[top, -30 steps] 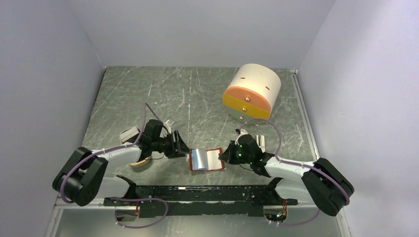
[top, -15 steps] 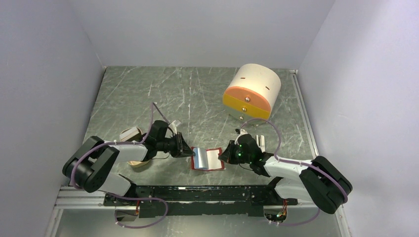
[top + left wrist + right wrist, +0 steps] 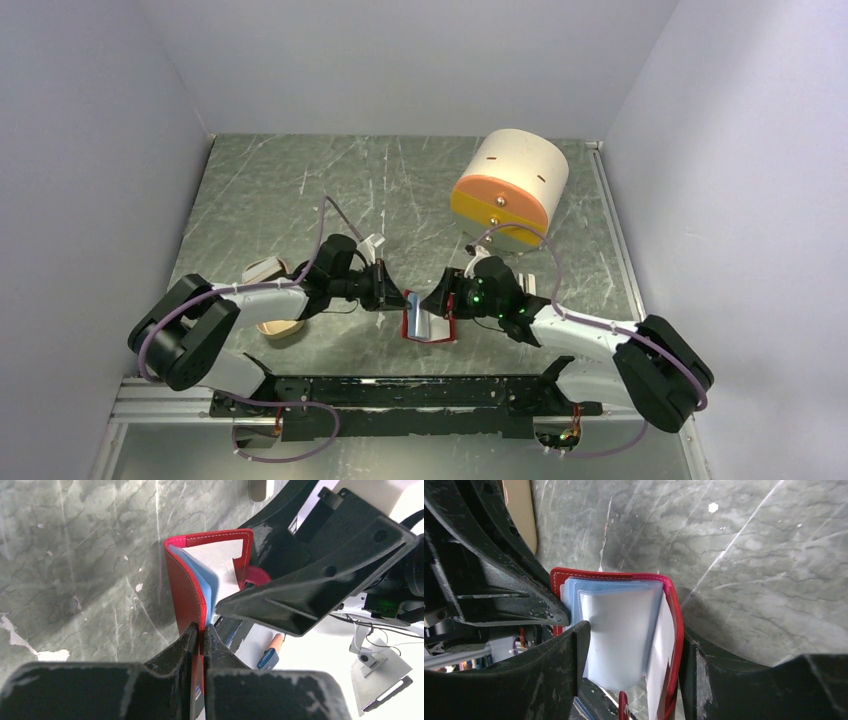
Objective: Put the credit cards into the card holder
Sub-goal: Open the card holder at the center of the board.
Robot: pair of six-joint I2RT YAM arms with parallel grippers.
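Card holder (image 3: 424, 324) stood half-folded, its cover pinched by the left gripper (image 3: 200, 630), the right gripper (image 3: 636, 640) spread open around it; so thin a pinch might slip.

The left pincer (image 3: 399, 298) and right pincer (image 3: 446, 303) crowd the card holder (image 3: 425, 328) from both sides. Your free room is the far left of the bench (image 3: 290, 190); the cylinder (image 3: 510, 185) blocks the far right.

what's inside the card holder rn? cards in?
Card holder is open: pale blue pockets, some clear-fronted, show. Whether any hold a card is unclear; lower pocket ends are hidden behind the jaws.
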